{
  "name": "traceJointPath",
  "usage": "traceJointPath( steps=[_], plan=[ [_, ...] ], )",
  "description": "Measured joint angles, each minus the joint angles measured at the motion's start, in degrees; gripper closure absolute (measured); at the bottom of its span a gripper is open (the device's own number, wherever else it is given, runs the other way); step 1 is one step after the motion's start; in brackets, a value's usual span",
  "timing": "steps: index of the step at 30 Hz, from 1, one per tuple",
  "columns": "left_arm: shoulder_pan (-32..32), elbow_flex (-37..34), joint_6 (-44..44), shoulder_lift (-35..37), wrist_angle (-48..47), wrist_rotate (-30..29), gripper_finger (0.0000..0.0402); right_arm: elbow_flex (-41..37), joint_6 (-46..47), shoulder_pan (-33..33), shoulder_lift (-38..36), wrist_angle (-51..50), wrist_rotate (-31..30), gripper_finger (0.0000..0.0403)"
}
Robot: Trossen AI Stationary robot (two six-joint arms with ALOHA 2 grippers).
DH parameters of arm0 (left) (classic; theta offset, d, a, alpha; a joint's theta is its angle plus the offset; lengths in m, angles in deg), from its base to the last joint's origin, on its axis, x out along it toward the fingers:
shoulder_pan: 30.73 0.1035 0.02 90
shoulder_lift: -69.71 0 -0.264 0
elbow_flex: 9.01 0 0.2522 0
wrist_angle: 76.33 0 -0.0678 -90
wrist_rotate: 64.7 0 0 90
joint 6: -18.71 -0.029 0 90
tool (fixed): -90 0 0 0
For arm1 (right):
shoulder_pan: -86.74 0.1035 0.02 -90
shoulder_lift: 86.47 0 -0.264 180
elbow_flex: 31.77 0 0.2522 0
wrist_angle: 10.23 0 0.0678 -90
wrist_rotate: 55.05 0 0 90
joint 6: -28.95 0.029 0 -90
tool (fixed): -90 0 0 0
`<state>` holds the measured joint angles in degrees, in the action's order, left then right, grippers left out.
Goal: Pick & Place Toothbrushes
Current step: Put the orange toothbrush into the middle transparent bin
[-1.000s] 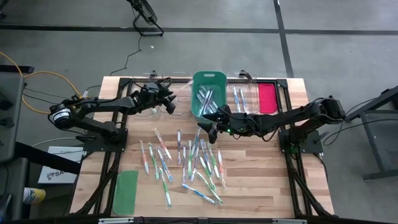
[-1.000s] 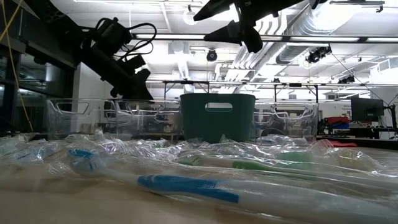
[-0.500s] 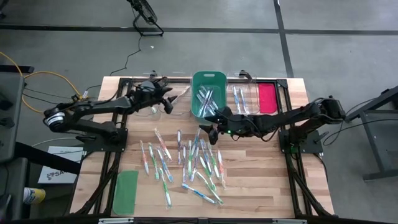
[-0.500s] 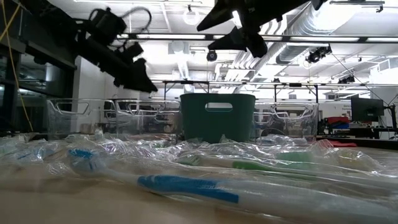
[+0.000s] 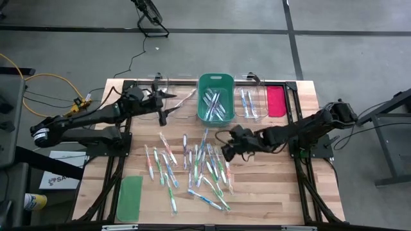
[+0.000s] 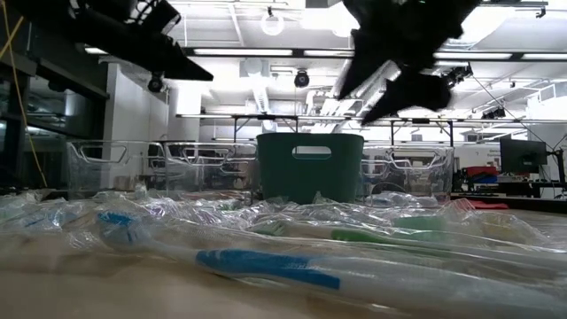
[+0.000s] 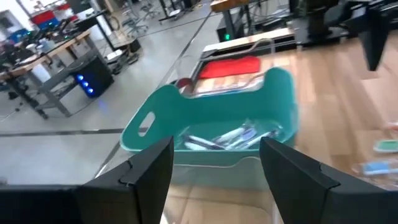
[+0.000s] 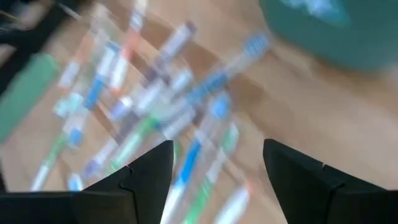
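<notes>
the toothbrushes (image 8: pixel 186 118) smear into streaks in the right wrist view, individual handles unreadable. in the low view the left tool (image 6: pixel 182 66) is a dark silhouette cut off by the top edge.

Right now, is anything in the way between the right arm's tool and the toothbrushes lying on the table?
Nothing visible blocks it. The right tool hangs open above the pile of toothbrushes spread on the wooden table, with only air under it. The green bin sits farther back, off to the side of that path.

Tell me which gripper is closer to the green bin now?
The left. The left gripper hangs open beside the green bin, over the clear bins. The right gripper hangs open farther away, above the scattered toothbrushes.
</notes>
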<state>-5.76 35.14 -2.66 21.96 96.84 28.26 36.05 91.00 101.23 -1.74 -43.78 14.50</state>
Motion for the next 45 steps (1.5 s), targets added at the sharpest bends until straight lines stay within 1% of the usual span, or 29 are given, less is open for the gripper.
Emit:
traceJointPath(
  steps=[3,6,11,16,19,23,27,29,31,41,43,45],
  plan=[
    [-2.4,0.0,-0.1,0.3,-0.3,-1.4,0.0169,0.0,7.1,2.6,0.0,-4.7,-1.0,0.016],
    [-4.3,0.0,-1.4,0.2,-0.4,-2.7,0.0169,0.0,10.8,5.2,1.3,-4.9,-2.6,0.016],
    [-6.0,0.0,-2.8,0.2,-1.2,-5.3,0.0169,0.0,12.3,8.3,7.3,-2.2,-3.5,0.016],
    [-5.9,0.0,-2.8,0.2,-1.1,-5.5,0.0169,0.0,12.3,9.4,14.0,3.8,-3.6,0.016],
    [-5.9,0.0,-2.8,0.2,-1.1,-5.5,0.0169,0.0,13.0,9.6,17.0,5.2,-3.6,0.016],
    [-5.9,0.0,-2.8,0.2,-1.4,-5.5,0.0169,0.0,14.6,9.5,19.4,5.0,-3.8,0.016],
    [-5.9,0.0,-2.7,0.2,-1.7,-5.5,0.0169,0.0,14.8,9.6,19.8,4.8,-4.9,0.0165],
    [-5.9,0.0,-2.5,0.2,-2.2,-5.5,0.0169,0.0,14.8,9.5,19.8,4.4,-5.2,0.0177],
    [-5.9,0.0,-2.4,0.2,-2.5,-5.6,0.0169,0.0,14.9,9.4,19.8,3.8,-5.0,0.0198],
    [-5.9,0.0,-2.4,0.2,-3.6,-5.6,0.0169,0.0,14.8,9.4,19.8,2.1,-4.7,0.0352],
    [-5.9,0.0,-2.4,0.2,-3.8,-5.6,0.0169,0.0,14.7,9.4,19.8,2.1,-4.2,0.0377],
    [-5.9,0.0,-2.4,0.2,-3.8,-5.6,0.0169,0.0,14.3,9.4,19.2,1.8,-3.4,0.0387]
  ],
)
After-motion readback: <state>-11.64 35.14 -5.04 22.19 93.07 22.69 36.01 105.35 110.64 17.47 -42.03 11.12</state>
